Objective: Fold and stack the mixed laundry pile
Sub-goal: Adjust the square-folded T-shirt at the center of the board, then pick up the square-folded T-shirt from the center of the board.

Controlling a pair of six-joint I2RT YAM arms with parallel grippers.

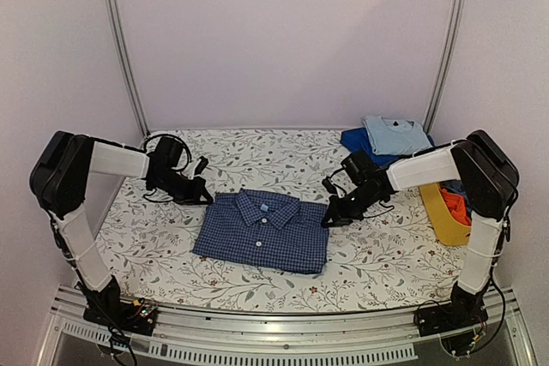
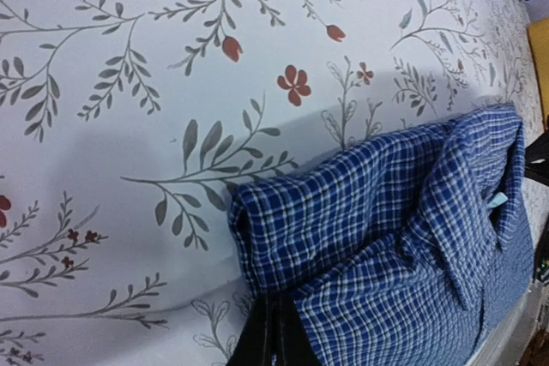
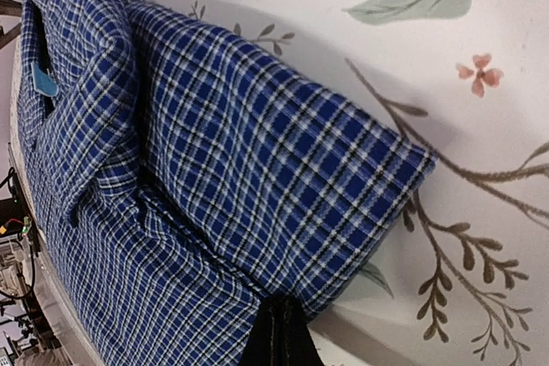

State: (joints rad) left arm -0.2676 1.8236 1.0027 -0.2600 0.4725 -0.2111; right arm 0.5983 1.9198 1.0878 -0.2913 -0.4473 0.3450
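Note:
A blue small-check button shirt [image 1: 262, 231] lies folded, collar up, in the middle of the floral table cover. My left gripper [image 1: 206, 197] sits at its upper left corner. In the left wrist view the two black fingers [image 2: 262, 342] are pressed together, their tips at the shirt's [image 2: 386, 237] folded shoulder edge with cloth pinched. My right gripper [image 1: 328, 219] sits at the upper right corner. Its fingers [image 3: 276, 340] are likewise shut, tips under the fold of the shirt [image 3: 214, 169]. A red-orange cloth [image 1: 455, 206] lies in the basket. No dark navy trousers show.
A folded light blue garment [image 1: 396, 135] rests on a darker blue one [image 1: 356, 141] at the back right. The yellow basket [image 1: 442, 216] stands at the right edge under my right arm. White walls with metal rails close off the back and sides.

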